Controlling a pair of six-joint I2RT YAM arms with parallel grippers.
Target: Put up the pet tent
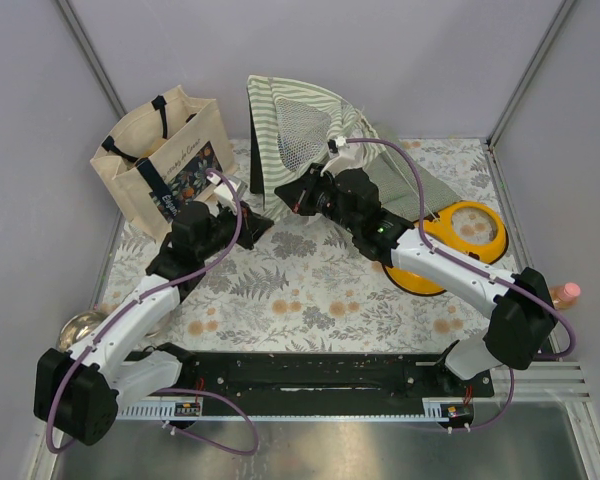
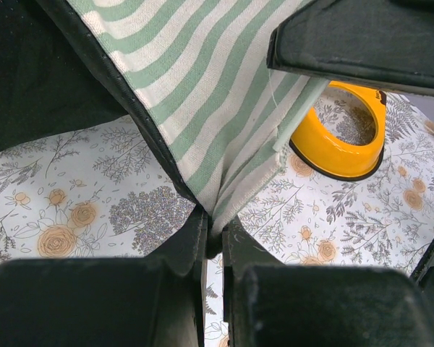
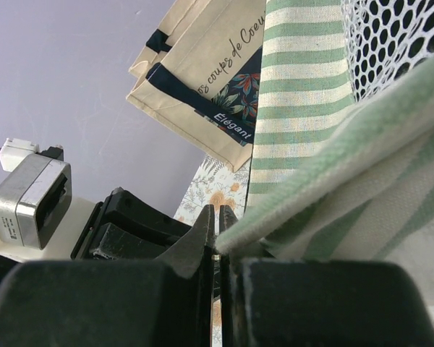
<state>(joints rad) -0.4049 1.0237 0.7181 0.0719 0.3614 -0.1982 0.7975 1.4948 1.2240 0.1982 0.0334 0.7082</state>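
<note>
Left wrist: pincer [image 2: 215, 230] on pet tent [image 2: 217, 94]

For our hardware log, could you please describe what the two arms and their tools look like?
The left arm and right arm each have white links between bulky black joint housings, with a lilac cable looping alongside. The left tool and right tool are black with wedge-shaped fingers. A small green light glows on the right arm.
</note>
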